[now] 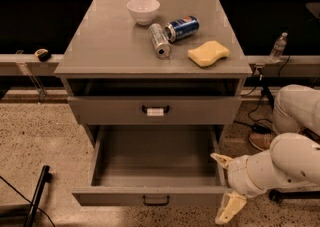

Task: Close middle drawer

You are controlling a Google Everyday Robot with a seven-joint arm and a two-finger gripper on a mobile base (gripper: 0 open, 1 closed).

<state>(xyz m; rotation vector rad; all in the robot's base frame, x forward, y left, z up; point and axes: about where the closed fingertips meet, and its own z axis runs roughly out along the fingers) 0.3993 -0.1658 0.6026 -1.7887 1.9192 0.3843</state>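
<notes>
The middle drawer (150, 197) is pulled far out at the bottom of the grey cabinet. It is wide and shallow, empty inside, with a low front panel and a small plain black handle (156, 200). My gripper (225, 186) is at the drawer's front right corner, just off its right end. Its two cream fingers are spread apart, one (221, 160) above by the drawer's right side and one (229, 210) lower down by the floor. It holds nothing.
Above is a taller grey drawer front (100, 111) with a white tag on its handle (155, 110). The cabinet top (100, 41) bears a white bowl (143, 10), two cans (160, 40) (182, 28) and a yellow sponge (208, 53). A black pole (37, 193) lies on the floor at left.
</notes>
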